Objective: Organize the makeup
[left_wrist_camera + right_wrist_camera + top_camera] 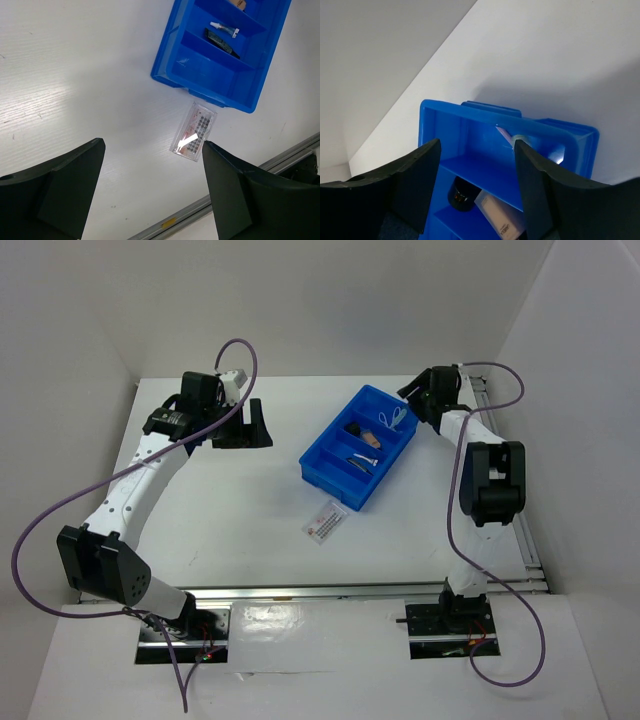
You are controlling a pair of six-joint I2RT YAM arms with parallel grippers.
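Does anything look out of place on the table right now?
Yes: the flat packet with red print lies on the table just outside the near end of the blue tray, not in a compartment.

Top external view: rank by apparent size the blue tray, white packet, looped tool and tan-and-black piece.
1. blue tray
2. white packet
3. looped tool and tan-and-black piece: both small inside the tray, too alike to rank.

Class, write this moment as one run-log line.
left gripper: open, empty | right gripper: open, beside blue tray | flat packet: on table, outside tray
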